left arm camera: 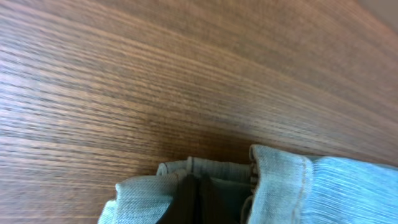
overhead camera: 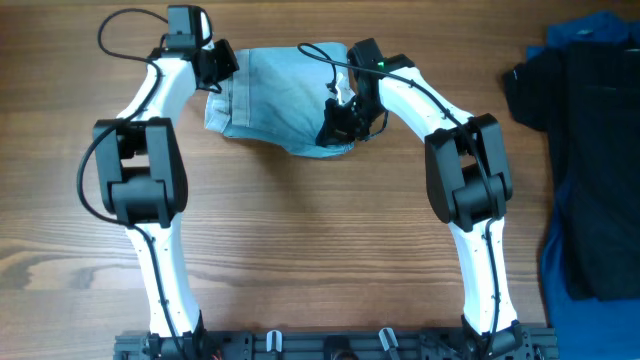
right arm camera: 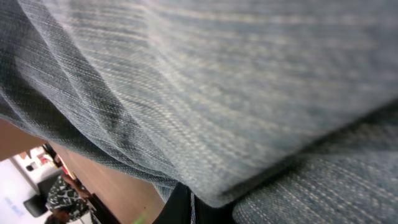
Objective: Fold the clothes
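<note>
The clothes, light blue denim shorts (overhead camera: 275,95), lie bunched at the far middle of the wooden table (overhead camera: 310,250). At their left edge my left gripper (overhead camera: 218,72) is shut and empty. In the left wrist view its dark fingertips (left arm camera: 198,183) are pressed together just over the edge of the shorts (left arm camera: 348,186). My right gripper (overhead camera: 345,118) is on the right part of the shorts. The right wrist view is filled with denim (right arm camera: 217,93) draped close over the camera. There the right gripper (right arm camera: 193,202) is shut, with a thin strip of cloth between its fingers.
A black garment (overhead camera: 590,150) lies at the right edge of the table, with dark blue cloth (overhead camera: 592,30) above it and along its lower left side (overhead camera: 558,270). Both arm bases stand at the near edge.
</note>
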